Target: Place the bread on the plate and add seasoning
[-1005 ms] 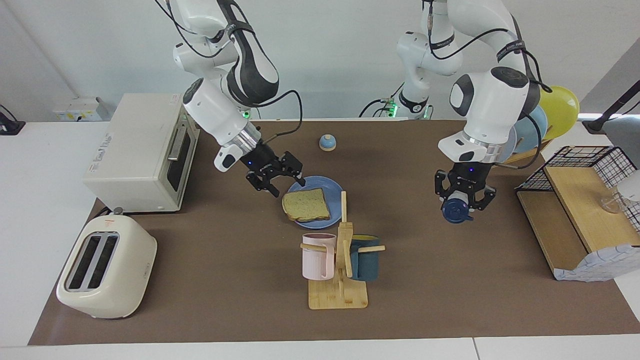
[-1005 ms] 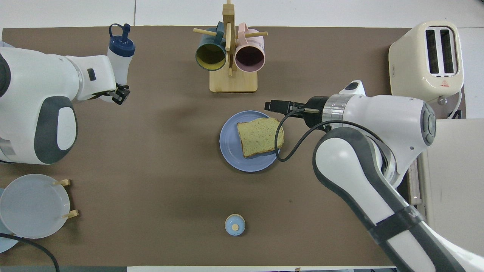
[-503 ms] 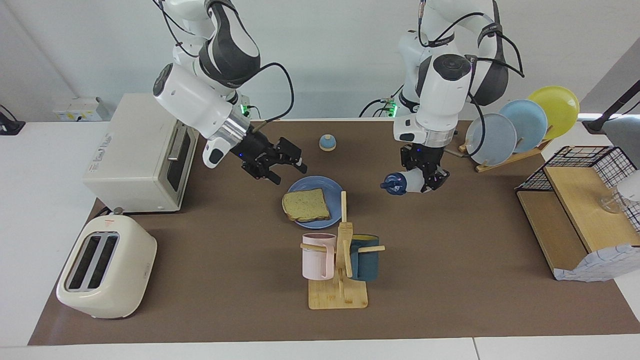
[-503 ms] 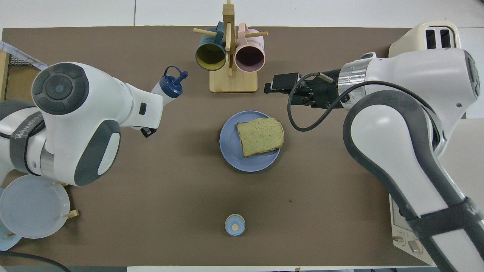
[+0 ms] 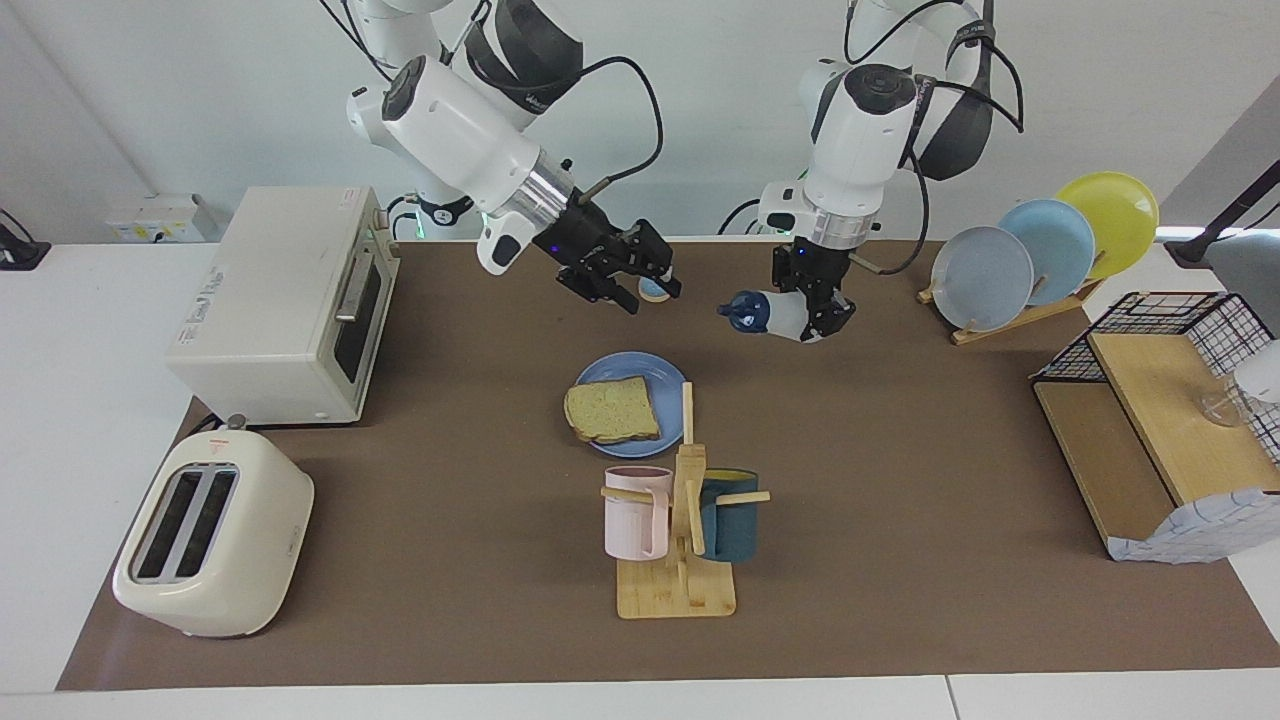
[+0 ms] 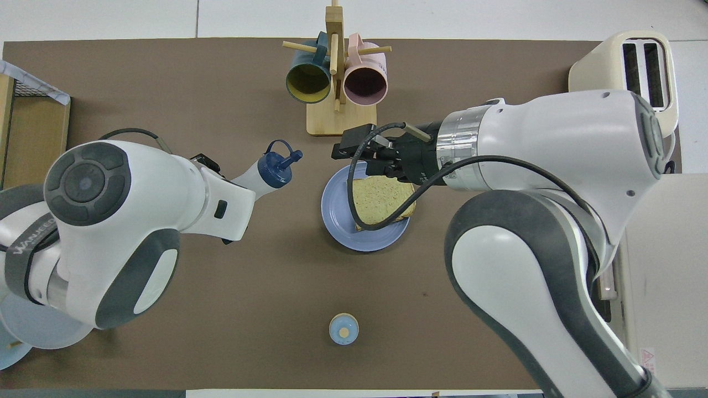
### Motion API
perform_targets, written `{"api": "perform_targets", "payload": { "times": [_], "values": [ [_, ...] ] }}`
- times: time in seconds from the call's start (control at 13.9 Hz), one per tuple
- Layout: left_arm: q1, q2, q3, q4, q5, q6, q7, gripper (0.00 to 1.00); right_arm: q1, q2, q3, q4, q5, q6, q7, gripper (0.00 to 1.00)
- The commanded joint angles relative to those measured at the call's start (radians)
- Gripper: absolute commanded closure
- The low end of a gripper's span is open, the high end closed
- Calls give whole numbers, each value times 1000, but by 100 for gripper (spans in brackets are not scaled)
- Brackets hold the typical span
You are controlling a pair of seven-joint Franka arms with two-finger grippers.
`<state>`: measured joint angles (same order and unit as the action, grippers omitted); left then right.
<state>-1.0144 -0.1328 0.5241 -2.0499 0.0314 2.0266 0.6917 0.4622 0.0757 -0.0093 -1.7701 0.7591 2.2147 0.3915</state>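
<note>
The bread lies flat on the blue plate in the middle of the table. My left gripper is shut on the seasoning bottle. It holds the bottle in the air, tilted almost onto its side, the navy cap pointing at the plate, over bare mat beside the plate toward the left arm's end. My right gripper hangs high above the table, open and holding nothing. In the overhead view it covers the plate's rim by the mug rack.
A wooden mug rack with two mugs stands beside the plate, farther from the robots. A toaster and a toaster oven fill the right arm's end. A bell sits near the robots. Upright plates and a wire shelf stand at the left arm's end.
The left arm has swung the bottle toward the plate and turned its cap that way. The right gripper has risen away from the bread and plate, its fingers drawing in a little.
</note>
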Motion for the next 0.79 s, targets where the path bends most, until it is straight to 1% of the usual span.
{"api": "perform_targets", "payload": {
  "times": [0.0,0.07,0.14,0.29,0.43,0.57,0.72],
  "values": [
    [-26,-123,4,-163,-56,95,22,100,4,6,8,9,-15,43,55,32],
    [-27,-157,4,-224,-65,153,25,100,10,7,11,9,-14,66,64,34],
    [-27,-181,4,-266,-108,200,37,100,39,9,11,9,-15,71,76,34],
    [-38,-185,4,-274,-146,218,43,100,50,7,11,8,-17,86,76,35],
    [-47,-185,4,-274,-186,221,52,100,87,1,11,-8,-24,89,75,35],
    [-47,-185,5,-274,-228,222,77,100,89,-2,11,-12,-30,74,70,35],
    [-47,-183,4,-274,-229,233,77,100,88,-4,11,-12,-32,56,70,35]
  ]
}}
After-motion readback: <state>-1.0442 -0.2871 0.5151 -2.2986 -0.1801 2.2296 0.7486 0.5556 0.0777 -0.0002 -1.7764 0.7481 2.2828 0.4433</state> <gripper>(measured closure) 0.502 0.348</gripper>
